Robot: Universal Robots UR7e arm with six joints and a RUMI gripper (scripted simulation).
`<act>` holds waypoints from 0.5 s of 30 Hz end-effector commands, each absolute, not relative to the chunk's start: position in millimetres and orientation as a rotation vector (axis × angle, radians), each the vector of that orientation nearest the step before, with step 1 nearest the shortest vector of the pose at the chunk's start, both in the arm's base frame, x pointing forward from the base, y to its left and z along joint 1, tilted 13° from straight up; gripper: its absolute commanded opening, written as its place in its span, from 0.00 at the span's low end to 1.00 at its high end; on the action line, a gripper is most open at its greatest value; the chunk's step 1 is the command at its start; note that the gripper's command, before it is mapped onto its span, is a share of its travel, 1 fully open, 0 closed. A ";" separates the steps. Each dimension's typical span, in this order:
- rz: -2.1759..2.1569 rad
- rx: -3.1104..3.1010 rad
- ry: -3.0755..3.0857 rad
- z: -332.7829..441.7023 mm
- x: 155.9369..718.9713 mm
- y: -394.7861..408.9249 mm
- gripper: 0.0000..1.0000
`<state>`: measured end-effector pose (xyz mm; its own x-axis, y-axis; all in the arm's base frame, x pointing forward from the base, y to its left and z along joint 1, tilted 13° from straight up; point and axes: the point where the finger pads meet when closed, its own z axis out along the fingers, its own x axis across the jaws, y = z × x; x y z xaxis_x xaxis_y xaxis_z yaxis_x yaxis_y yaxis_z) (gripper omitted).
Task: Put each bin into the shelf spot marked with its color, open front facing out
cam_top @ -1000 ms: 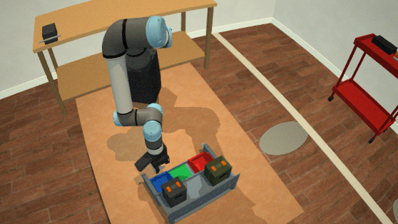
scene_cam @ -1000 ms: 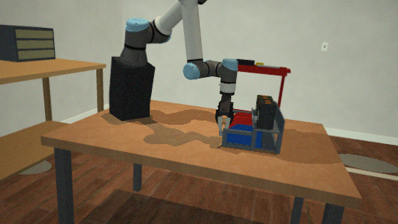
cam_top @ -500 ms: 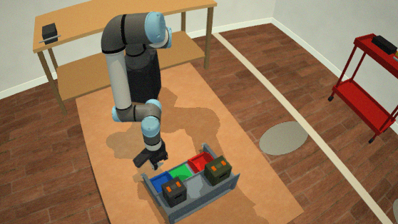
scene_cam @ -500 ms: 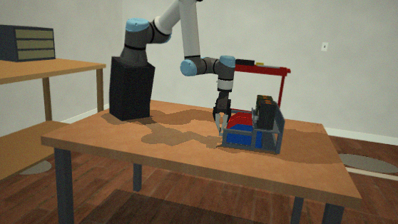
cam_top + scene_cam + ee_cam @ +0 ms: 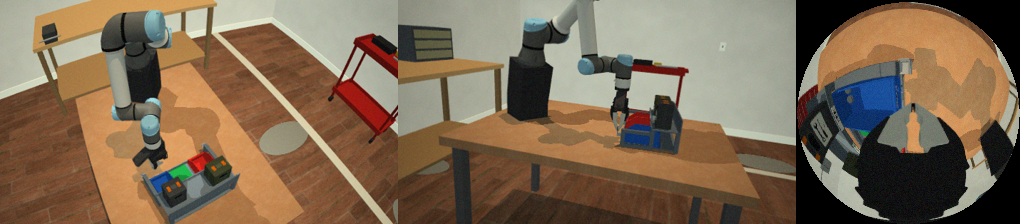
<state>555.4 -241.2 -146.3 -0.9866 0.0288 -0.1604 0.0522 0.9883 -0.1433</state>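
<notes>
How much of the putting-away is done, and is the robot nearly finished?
Nearly, it seems. The blue bin and red bin both sit in the shelf. The fingers are shut with nothing between them. Left, perhaps: checking both are pushed behind the lip, then moving clear.

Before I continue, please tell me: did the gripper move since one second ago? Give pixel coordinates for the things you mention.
Yes. In the exterior view, the gripper (image 5: 155, 167) (image 5: 618, 133) (image 5: 913, 103) is slightly higher and a little farther back from the shelf (image 5: 220, 192) (image 5: 678, 123) (image 5: 866, 72), toward the arm's base.
</notes>
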 end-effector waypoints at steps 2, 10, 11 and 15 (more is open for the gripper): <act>-0.222 0.061 2.973 -136.6 554.5 -240.0 0.00; -0.222 0.061 2.973 -116.9 551.3 -237.0 0.00; -0.222 0.061 2.973 -113.4 550.8 -236.4 0.00; -0.222 0.061 2.973 -100.8 548.8 -234.5 0.00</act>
